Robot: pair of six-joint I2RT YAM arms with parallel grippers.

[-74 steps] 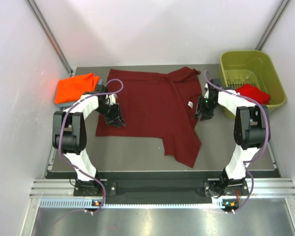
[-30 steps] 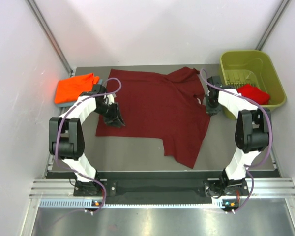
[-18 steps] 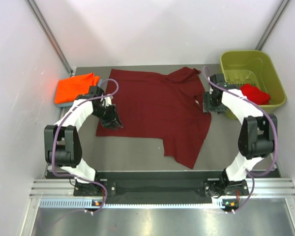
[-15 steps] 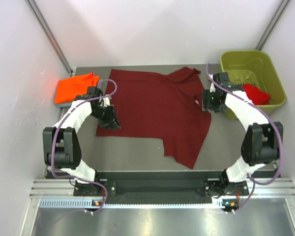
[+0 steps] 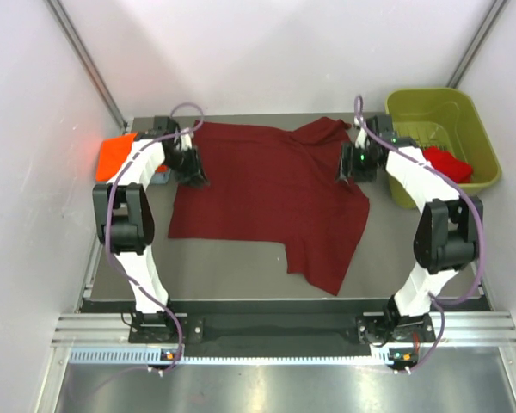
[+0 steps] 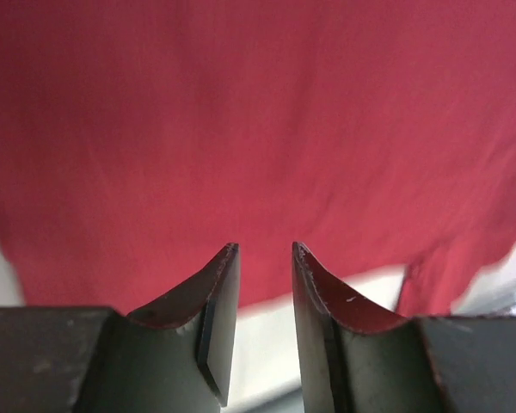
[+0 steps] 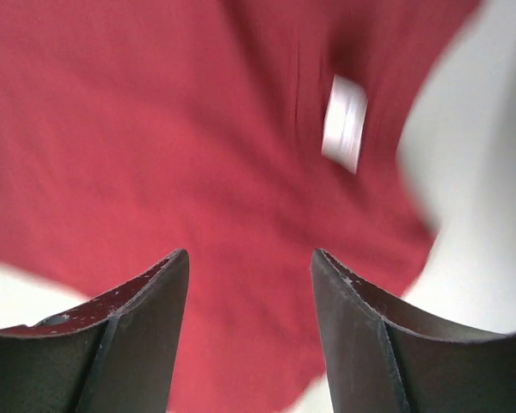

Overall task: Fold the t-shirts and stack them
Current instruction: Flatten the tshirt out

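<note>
A dark maroon t-shirt [image 5: 267, 194] lies spread on the table, with a flap trailing toward the near edge. My left gripper [image 5: 192, 169] hovers over the middle of its left side, jaws slightly apart with nothing between them [image 6: 265, 248] and maroon cloth [image 6: 258, 129] below. Partly open, my right gripper [image 5: 351, 163] is over the shirt's far right part, beside the sleeve. Its wrist view shows the empty jaws [image 7: 249, 254] above the cloth and a white tag [image 7: 344, 123]. A bright orange t-shirt [image 5: 112, 155] sits at the far left, partly hidden by my left arm. A bright red t-shirt [image 5: 447, 163] lies in the bin.
The olive-green plastic bin [image 5: 439, 107] stands at the far right corner, close to my right arm. White walls close in the table on three sides. Bare grey table [image 5: 232, 267] shows between the shirt and the near edge.
Both grippers moved toward the far edge of the maroon shirt. The right gripper opened and let go of the shirt's right edge, which now lies spread further right.
</note>
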